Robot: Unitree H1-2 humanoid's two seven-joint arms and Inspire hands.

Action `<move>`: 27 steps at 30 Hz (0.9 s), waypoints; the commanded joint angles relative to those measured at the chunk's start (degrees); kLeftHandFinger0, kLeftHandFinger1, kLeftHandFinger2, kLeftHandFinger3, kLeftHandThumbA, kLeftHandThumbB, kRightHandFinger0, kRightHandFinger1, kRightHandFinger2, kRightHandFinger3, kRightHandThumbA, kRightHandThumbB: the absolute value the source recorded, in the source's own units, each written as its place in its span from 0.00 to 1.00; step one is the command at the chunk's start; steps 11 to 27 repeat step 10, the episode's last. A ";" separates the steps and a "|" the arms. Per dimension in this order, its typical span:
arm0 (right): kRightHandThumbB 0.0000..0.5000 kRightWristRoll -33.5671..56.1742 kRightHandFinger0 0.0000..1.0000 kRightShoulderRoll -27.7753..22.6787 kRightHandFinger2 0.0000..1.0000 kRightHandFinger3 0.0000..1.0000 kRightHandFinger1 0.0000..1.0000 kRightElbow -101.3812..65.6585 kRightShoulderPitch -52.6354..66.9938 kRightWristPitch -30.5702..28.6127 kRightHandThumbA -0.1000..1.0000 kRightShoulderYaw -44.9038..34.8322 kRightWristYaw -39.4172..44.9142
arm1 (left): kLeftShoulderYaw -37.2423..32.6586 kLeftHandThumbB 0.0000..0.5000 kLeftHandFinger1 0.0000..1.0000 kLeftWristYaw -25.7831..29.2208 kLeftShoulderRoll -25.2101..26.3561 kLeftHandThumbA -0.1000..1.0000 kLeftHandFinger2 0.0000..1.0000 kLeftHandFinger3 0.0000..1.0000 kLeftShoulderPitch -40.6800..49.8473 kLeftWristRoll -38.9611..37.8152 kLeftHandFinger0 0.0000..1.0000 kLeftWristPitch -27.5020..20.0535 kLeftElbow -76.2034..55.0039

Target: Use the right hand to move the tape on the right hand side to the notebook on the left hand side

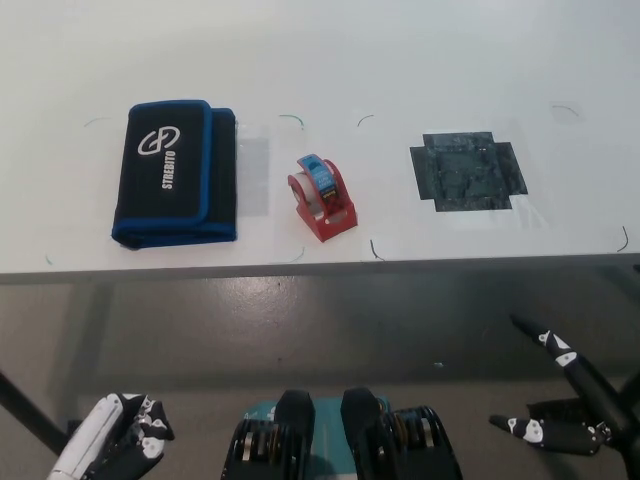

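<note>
A red tape dispenser with a blue roll stands near the middle of the white table. To its left lies a black, blue-edged folded case, the notebook of the task. My black right hand hangs open below the table's front edge at the lower right, fingers spread, far from the tape. At the lower left my white left hand rests low, fingers curled in.
A dark cross-shaped patch of tape marks the table to the right of the dispenser. Thin pen marks outline spots on the tabletop. The table's front edge runs across the middle of the picture, with grey floor below.
</note>
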 commanded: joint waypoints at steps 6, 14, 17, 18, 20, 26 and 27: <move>0.27 1.52 1.00 -0.86 1.00 1.00 1.00 -1.92 -1.09 -1.14 0.93 -1.03 -0.10 | 0.29 0.13 0.12 -0.20 0.87 0.07 0.20 0.40 -0.43 0.14 0.13 -0.69 -1.20; 0.32 2.16 1.00 -1.03 1.00 1.00 1.00 -1.68 -1.14 -1.46 0.91 -1.01 0.33 | 0.28 0.14 0.11 -0.20 0.81 0.06 0.18 0.40 -0.65 -0.18 0.12 -1.40 -0.65; 0.32 2.16 1.00 -1.03 1.00 1.00 1.00 -1.68 -1.14 -1.46 0.91 -1.01 0.33 | 0.28 0.14 0.11 -0.20 0.81 0.06 0.18 0.40 -0.65 -0.18 0.12 -1.40 -0.65; 0.32 2.16 1.00 -1.03 1.00 1.00 1.00 -1.68 -1.14 -1.46 0.91 -1.01 0.33 | 0.28 0.14 0.11 -0.20 0.81 0.06 0.18 0.40 -0.65 -0.18 0.12 -1.40 -0.65; 0.32 2.16 1.00 -1.03 1.00 1.00 1.00 -1.68 -1.14 -1.46 0.91 -1.01 0.33 | 0.28 0.14 0.11 -0.20 0.81 0.06 0.18 0.40 -0.65 -0.18 0.12 -1.40 -0.65; 0.32 2.16 1.00 -1.03 1.00 1.00 1.00 -1.68 -1.14 -1.46 0.91 -1.01 0.33 | 0.28 0.14 0.11 -0.20 0.81 0.06 0.18 0.40 -0.65 -0.18 0.12 -1.40 -0.65; 0.32 2.16 1.00 -1.03 1.00 1.00 1.00 -1.68 -1.14 -1.46 0.91 -1.01 0.33 | 0.28 0.14 0.11 -0.20 0.81 0.06 0.18 0.40 -0.65 -0.18 0.12 -1.40 -0.65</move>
